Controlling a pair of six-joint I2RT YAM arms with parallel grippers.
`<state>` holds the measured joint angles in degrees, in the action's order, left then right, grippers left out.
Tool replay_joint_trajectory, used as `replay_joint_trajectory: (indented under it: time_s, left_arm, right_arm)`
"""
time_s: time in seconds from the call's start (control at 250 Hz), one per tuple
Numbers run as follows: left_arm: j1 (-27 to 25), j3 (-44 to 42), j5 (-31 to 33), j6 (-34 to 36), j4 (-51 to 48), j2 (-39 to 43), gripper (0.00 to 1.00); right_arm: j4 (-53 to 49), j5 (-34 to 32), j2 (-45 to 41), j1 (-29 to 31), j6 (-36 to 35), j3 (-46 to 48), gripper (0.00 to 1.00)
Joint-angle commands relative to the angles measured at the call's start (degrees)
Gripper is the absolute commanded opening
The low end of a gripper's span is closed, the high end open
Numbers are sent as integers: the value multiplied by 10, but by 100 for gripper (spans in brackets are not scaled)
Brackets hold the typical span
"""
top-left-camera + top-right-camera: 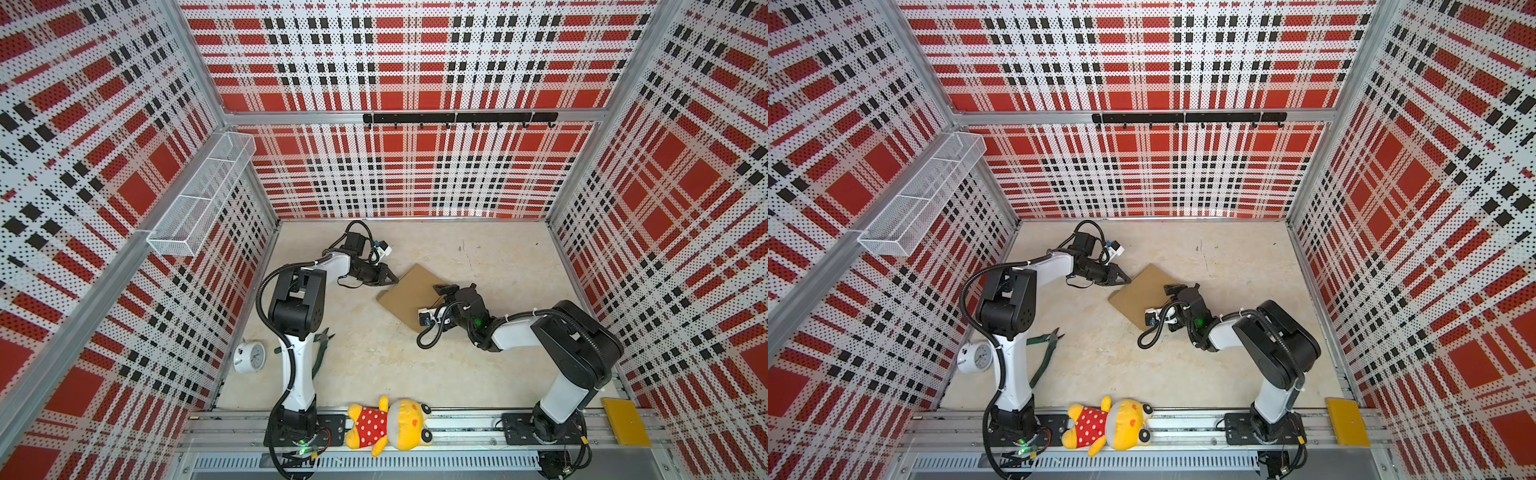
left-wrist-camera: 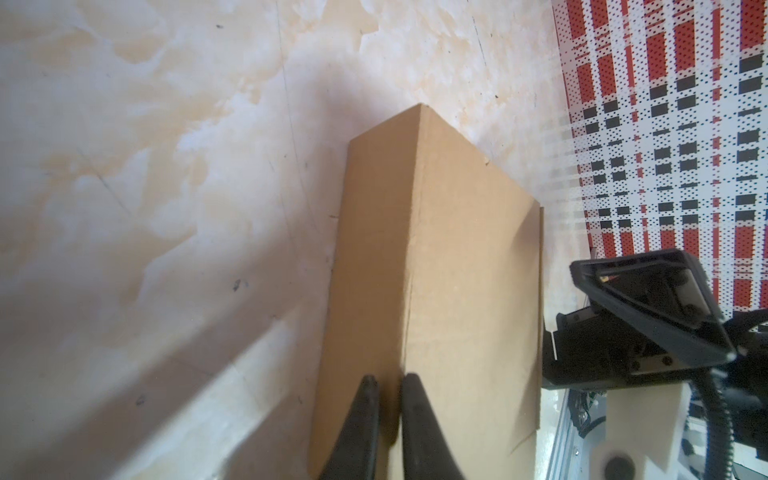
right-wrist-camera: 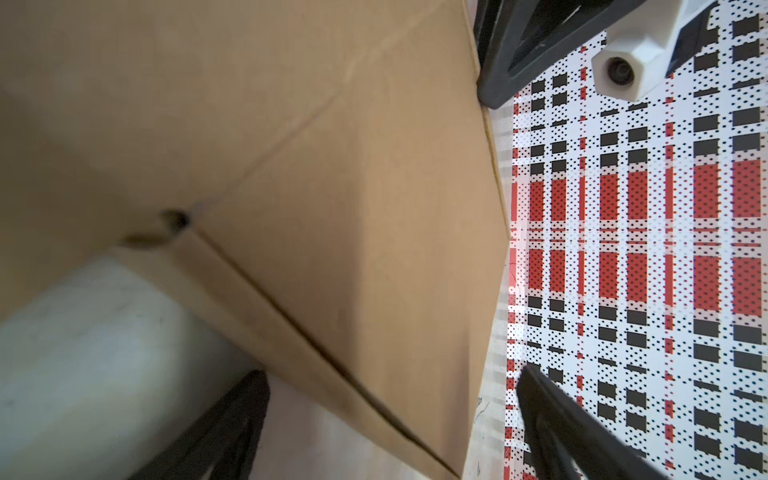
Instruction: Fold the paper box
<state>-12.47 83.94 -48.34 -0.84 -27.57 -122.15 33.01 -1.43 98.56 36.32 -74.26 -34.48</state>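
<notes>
The near corner of the plain brown corrugated cardboard box (image 1: 405,293) (image 1: 1138,293) is being covered in both top views by the right arm (image 1: 515,332); in the right wrist view the blurred black fingers of the right gripper (image 3: 390,374) are being cut off by the picture's edge; the left gripper (image 2: 388,379) is being cropped likewise in the left wrist view, and whether cardboard is being pinched between its fingers cannot be told; the green-handled pliers (image 1: 1054,336) are being half hidden behind the left arm (image 1: 1013,365); the dial of the white round alarm clock (image 1: 248,356) is being shown too small to read.
</notes>
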Motion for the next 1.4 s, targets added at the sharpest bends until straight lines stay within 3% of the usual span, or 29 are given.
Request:
replay_joint_trajectory:
  time_s: [0.0,0.34,0.688,1.397]
  left_arm:
    - [7,10,22,8,-26,-32,15]
    - [13,20,20,18,-43,-38,15]
    - [3,17,10,16,-39,-34,16]
    - [-18,-44,-43,-31,24,32,25]
  right_arm:
    - [-65,-4,-11,1,-34,-1,96]
    - [-106,-7,4,-2,-83,-33,96]
    - [-47,4,36,0,-71,-68,93]
    - [-13,-9,10,35,-12,-68,70]
